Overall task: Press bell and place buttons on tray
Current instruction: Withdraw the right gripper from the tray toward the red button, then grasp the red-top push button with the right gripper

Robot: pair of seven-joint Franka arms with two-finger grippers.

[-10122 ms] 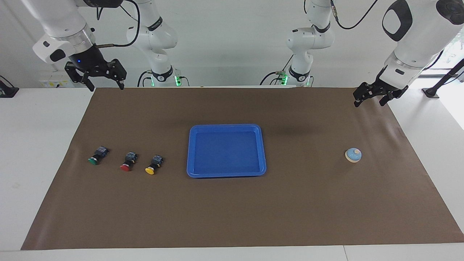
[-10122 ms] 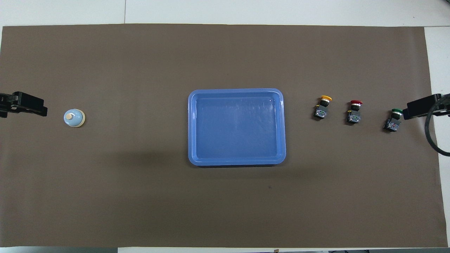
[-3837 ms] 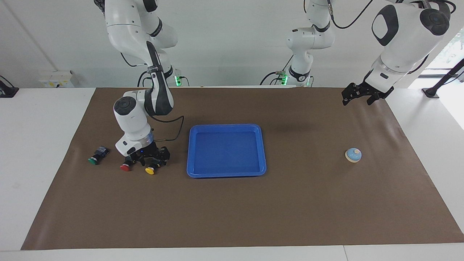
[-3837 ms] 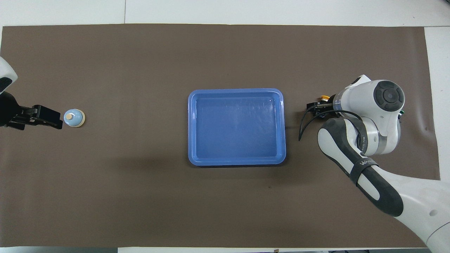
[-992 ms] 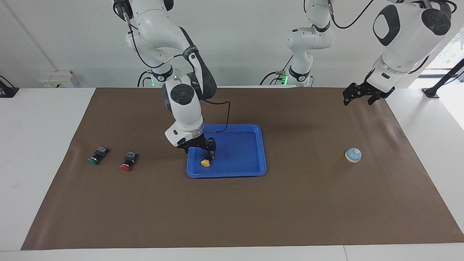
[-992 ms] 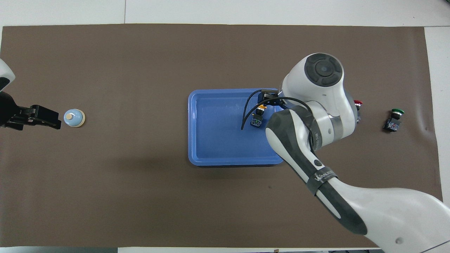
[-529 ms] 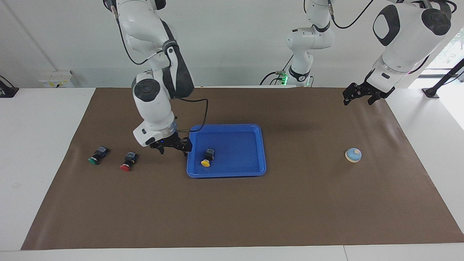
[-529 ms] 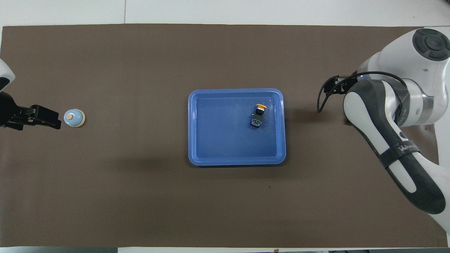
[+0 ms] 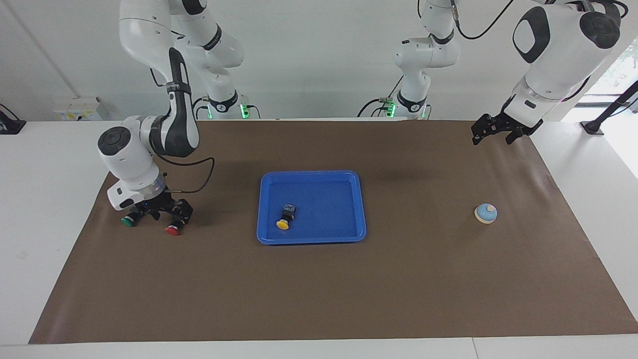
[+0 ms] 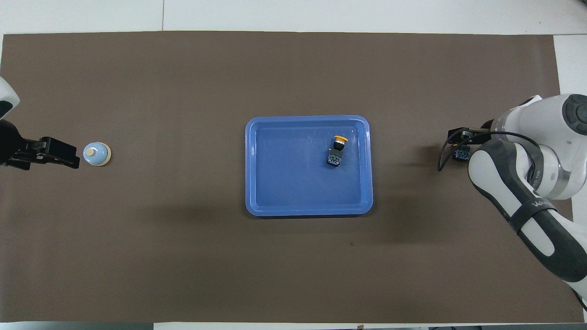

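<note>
Second button pickup under way, bell not yet attended.

The right gripper (image 9: 164, 215), jaws spread and holding nothing, sits low over the red button (image 9: 172, 230); it must clamp it. The yellow button (image 9: 284, 221) lies in the blue tray (image 9: 311, 176). The bell (image 9: 485, 213) stands toward the left arm's end; the left gripper (image 9: 494, 131) waits, jaws released.

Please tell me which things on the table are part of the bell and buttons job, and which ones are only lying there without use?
Part of the job:
- bell
- yellow button, already on the tray
- red button
- green button
- tray
- right gripper, open, low over the red button
- left gripper, open, waiting

Only lying there:
- brown mat
</note>
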